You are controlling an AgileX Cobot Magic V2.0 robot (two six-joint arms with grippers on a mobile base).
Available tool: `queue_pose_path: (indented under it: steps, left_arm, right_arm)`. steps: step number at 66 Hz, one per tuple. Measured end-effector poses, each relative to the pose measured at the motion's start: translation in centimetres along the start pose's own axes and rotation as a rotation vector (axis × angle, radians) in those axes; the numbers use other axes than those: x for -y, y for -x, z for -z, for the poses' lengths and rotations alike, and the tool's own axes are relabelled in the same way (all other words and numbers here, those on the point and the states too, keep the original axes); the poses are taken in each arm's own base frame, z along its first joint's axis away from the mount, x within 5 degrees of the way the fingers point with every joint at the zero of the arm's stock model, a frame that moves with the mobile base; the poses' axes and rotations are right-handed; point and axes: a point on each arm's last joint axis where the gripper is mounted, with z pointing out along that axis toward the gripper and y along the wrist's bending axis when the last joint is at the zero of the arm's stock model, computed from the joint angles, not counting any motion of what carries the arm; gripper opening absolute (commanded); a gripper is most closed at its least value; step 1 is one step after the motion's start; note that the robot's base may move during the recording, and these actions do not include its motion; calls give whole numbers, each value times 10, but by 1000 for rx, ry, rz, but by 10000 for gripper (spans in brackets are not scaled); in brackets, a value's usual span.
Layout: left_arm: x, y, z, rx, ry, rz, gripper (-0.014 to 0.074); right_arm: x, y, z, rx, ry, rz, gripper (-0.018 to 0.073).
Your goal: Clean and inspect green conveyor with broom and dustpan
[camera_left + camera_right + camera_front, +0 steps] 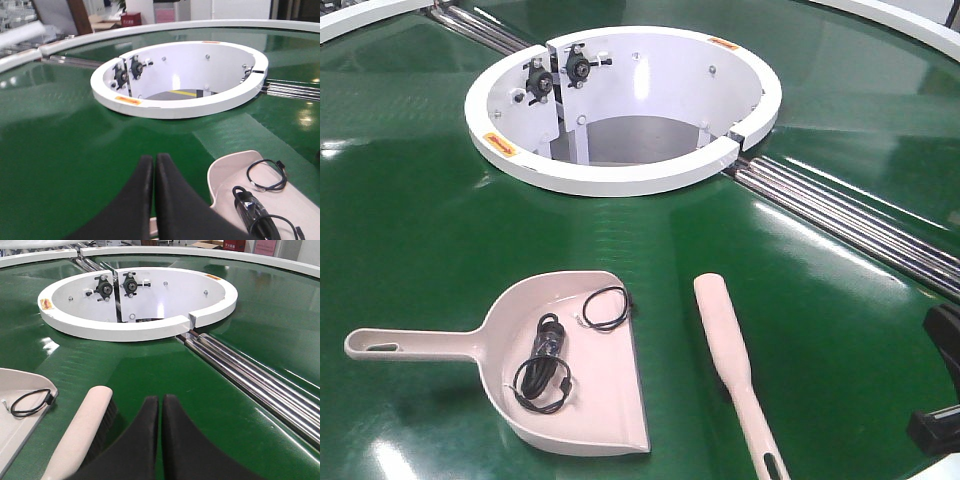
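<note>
**Front view: dustpan and broom lie side by side on the green conveyor**

Front view looks down on a glossy dark-green conveyor (430, 250). A white ring (620, 178) sits at its centre, with black bearing fittings (578, 68) on its inner wall. Steel rollers (850, 222) run from the ring toward the right edge.

Near the bottom of the frame, a pale pink dustpan (600, 390) rests flat on the belt. Its handle (410, 345) points left and its straight open edge faces right. Inside the pan lie two black items: a small loop of cable (607, 307) near the top, and a dark device with a coiled cord (544, 372) lower down.

Just right of the dustpan, apart from it, lies the broom (732, 365), matching in colour. Its rounded head points toward the ring and its handle, with a slot hole, runs to the bottom edge.

A black part of the right arm (940, 385) shows at the far right edge.

Left wrist view shows the left gripper (154, 162) with its black fingers pressed together, holding nothing. It hovers over the belt just left of the dustpan's raised back (235, 167).

Right wrist view shows the right gripper (161, 402), fingers likewise pressed together and empty. The broom's head (87, 425) lies just to its left, dark bristles showing beneath, with the dustpan's corner (25, 390) further left.
</note>
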Motion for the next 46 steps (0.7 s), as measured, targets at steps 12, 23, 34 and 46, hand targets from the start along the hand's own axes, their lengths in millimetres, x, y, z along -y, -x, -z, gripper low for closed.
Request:
queue_pose_path:
  steps: [12, 23, 34, 46]
  left_arm:
    - [-4, -21, 2, -2, 68, 45, -22]
    - [-8, -44, 8, 27, 155, 75, -22]
    - [-8, -72, 11, 36, 211, 84, -22]
    - [-6, -95, 13, 76, 226, 81, -22]
  right_arm:
    - [0, 0, 0, 0, 0, 0, -5]
    - [0, 0, 0, 0, 0, 0, -5]
    - [0, 0, 0, 0, 0, 0, -5]
    - [0, 0, 0, 0, 0, 0, -5]
